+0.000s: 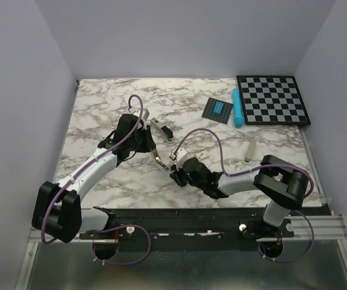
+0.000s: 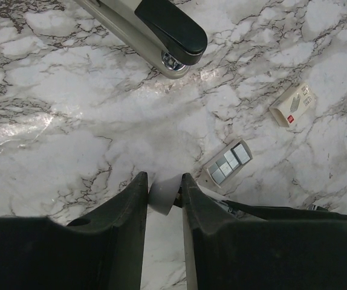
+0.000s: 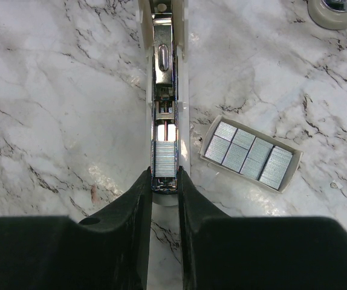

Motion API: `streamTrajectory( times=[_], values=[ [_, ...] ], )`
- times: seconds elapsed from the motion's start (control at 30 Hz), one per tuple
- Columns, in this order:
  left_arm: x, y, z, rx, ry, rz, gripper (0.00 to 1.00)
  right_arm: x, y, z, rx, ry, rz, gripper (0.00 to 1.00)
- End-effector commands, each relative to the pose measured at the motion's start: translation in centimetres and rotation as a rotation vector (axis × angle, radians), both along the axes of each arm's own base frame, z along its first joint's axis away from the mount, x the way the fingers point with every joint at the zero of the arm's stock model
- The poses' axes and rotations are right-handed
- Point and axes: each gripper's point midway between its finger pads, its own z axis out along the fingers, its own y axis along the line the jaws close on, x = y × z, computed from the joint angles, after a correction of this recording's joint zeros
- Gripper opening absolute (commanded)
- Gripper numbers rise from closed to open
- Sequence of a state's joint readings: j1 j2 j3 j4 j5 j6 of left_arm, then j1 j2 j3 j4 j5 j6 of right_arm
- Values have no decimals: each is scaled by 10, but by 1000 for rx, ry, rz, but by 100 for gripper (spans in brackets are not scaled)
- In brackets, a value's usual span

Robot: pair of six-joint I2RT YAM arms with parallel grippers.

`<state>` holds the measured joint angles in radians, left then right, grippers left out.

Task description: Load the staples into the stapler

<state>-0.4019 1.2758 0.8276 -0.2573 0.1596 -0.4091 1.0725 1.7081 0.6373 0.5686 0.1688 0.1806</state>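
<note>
The stapler [image 1: 161,161] lies opened on the marble. Its lid [image 2: 161,27] is swung away from its pale base and silver channel [image 3: 164,90]. A short strip of staples [image 3: 164,160] sits in the near end of the channel. My right gripper [image 3: 164,176] is shut on that end of the channel, near the table's middle [image 1: 175,174]. My left gripper [image 2: 164,181] is closed on the grey end of the stapler's raised lid. Beside the channel lies a white tray of staple strips [image 3: 250,152], also seen in the left wrist view [image 2: 228,162].
The staples' white box sleeve [image 2: 293,106] lies past the tray. At the back right are a chessboard [image 1: 273,99], a blue cylinder [image 1: 237,109] and a dark tile with a blue block [image 1: 217,110]. A beige bar [image 1: 250,151] lies beyond my right arm.
</note>
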Motion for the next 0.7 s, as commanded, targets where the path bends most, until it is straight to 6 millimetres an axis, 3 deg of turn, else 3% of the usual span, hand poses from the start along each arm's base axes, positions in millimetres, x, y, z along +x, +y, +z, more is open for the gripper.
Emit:
streamTrajectory(
  times=[0.0,0.2,0.67],
  values=[
    [-12,-12,-4,-29,49,-47,22,4,7,5,12,-27,-6,27],
    [-25,-17,0,-42,16,-33,15,4,6,9,28,-30,-14,27],
    [-73,-64,-18,-43,9,-62,13,3,7,14,49,-29,-10,27]
  ],
)
